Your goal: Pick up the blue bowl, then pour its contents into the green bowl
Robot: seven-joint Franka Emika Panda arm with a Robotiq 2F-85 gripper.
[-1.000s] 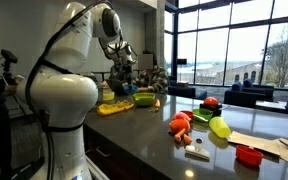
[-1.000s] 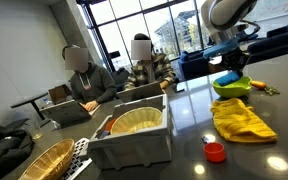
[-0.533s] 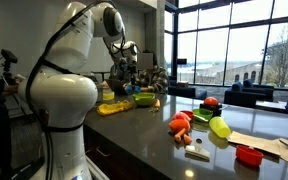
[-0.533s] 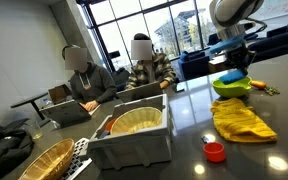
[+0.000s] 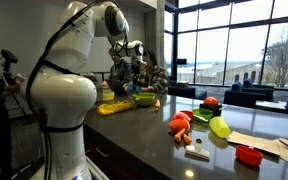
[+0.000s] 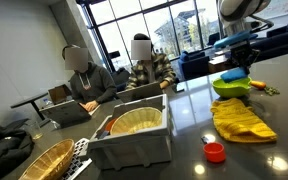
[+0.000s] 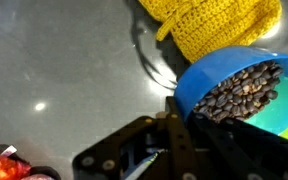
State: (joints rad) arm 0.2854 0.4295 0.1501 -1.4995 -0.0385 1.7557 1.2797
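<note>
The tool (image 7: pixel 179 125) is pinched tight on the rim of the blue bowl (image 7: pixel 199 80), which is held above the counter (image 7: pixel 64 60) with its beans (image 7: pixel 239 92) heaped to one side. The green bowl (image 7: pixel 287 112) sits just beneath its far edge, so I'd tip away from the tool.

— The blue bowl (image 7: pixel 199 85): plain?
— Bright blue all over, and filled with dark brown beans (image 7: pixel 242 90), some of them paler.
— And the green bowl (image 6: pixel 231 88)?
— Bright green, plain. Beside it is a yellow cloth (image 7: pixel 219 25) with a knitted pattern, on the glossy dark grey surface (image 7: pixel 64 70). Farther from the green bowl there's a small red bowl (image 6: pixel 215 152).
</note>
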